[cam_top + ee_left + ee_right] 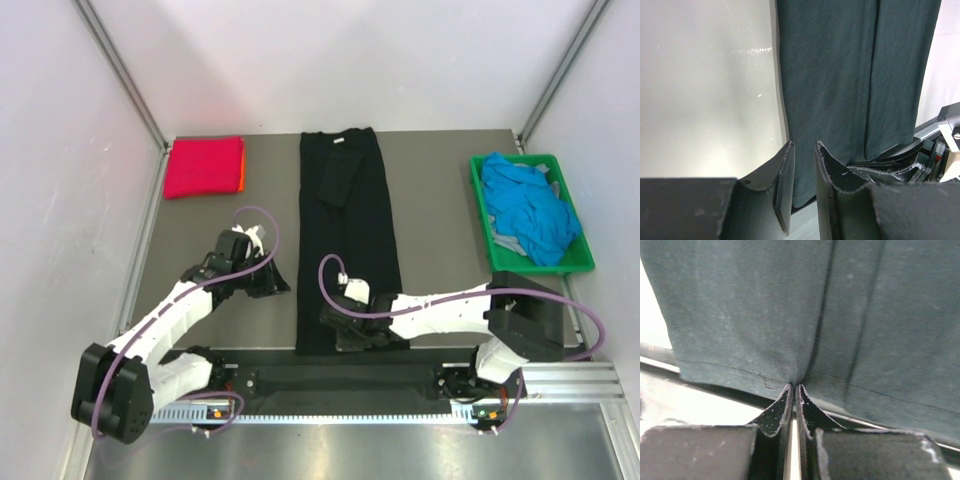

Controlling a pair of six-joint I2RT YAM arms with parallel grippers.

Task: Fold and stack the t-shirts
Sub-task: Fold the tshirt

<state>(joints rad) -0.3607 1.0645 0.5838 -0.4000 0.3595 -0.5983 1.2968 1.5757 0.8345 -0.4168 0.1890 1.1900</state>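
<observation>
The black t-shirt [345,230] lies as a long narrow strip down the middle of the table, its neck label [337,142] at the far end. My right gripper [345,335] is shut on its near hem, where the cloth [765,315] puckers at the gripper's tip [795,386]. My left gripper [272,282] is just left of the strip's edge, low over the table, its jaws slightly apart and empty [804,145]; the shirt [840,90] lies ahead of it. A folded magenta-red t-shirt [203,166] lies on an orange one [242,172] at the far left.
A green crate [483,220] at the right holds crumpled bright blue t-shirts [528,215]. White walls with metal posts close in the table on three sides. My right arm [950,130] shows at the right edge of the left wrist view.
</observation>
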